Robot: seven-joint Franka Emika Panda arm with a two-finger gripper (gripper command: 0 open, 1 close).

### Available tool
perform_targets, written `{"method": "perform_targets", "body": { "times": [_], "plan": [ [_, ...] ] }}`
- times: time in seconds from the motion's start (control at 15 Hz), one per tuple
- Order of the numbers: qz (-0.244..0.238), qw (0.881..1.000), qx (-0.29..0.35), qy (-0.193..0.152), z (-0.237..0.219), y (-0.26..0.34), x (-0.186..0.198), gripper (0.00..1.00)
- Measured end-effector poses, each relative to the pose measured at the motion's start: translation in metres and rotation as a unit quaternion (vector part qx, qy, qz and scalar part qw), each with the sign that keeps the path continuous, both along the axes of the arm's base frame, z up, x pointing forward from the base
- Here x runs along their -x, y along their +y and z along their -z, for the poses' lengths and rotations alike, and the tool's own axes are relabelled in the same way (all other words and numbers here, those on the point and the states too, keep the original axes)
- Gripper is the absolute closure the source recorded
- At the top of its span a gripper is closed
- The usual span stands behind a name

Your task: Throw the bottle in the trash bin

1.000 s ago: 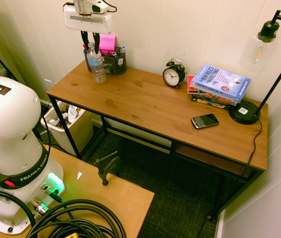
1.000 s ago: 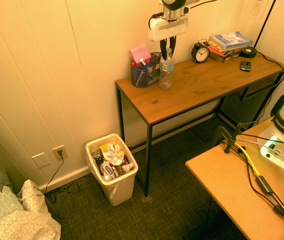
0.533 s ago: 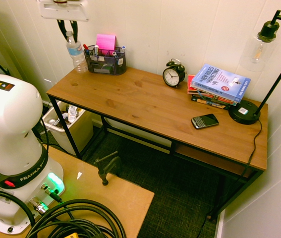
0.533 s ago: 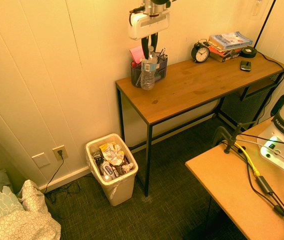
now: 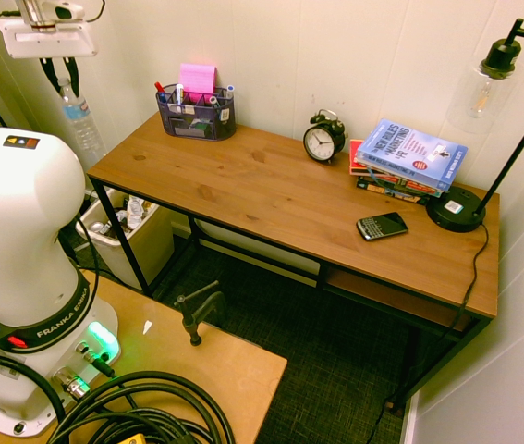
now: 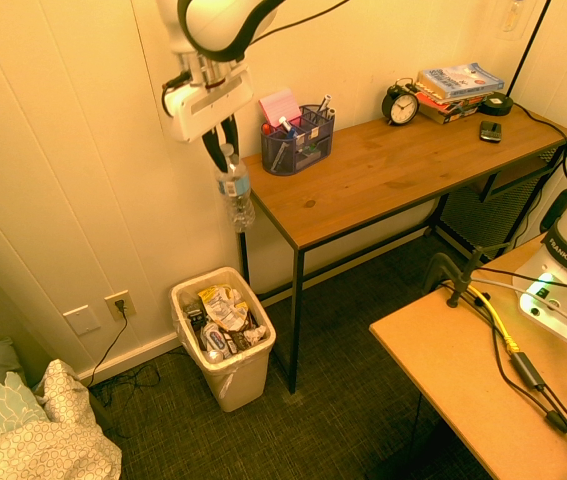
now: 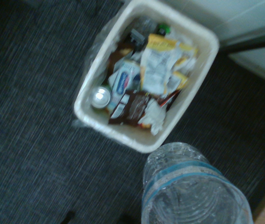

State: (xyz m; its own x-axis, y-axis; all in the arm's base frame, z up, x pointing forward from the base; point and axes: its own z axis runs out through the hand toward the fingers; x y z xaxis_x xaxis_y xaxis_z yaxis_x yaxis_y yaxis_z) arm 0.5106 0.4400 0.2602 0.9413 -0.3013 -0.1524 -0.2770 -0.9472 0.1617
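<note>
The arm reaches out past the end of the wooden desk point(image 6: 393, 165), wrist turned straight down, and the gripper point(image 6: 221, 148) is clamped on the neck of the bottle point(image 6: 234, 196), which hangs upright in mid-air just off the desk's end, close to the wall. Below it on the dark carpet stands the trash bin point(image 6: 237, 378), stuffed with wrappers. In the wrist view, the bottle point(image 7: 193, 186) looms at the bottom edge, with the trash bin point(image 7: 205, 63) beyond it, not directly underneath.
</note>
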Motion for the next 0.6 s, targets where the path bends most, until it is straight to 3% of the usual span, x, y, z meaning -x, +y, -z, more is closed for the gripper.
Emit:
{"method": "perform_targets", "body": {
  "times": [0.13,0.2,0.33,0.6],
  "plan": [
    [0.017,0.998,-0.006,0.067,0.032,0.012,-0.005,1.00],
    [0.021,0.995,-0.011,0.092,0.041,0.015,-0.010,0.00],
    [0.028,0.994,-0.015,0.105,0.048,0.021,-0.025,0.00],
    [0.032,0.995,-0.020,0.097,0.037,0.030,-0.049,0.00]
  ]
}}
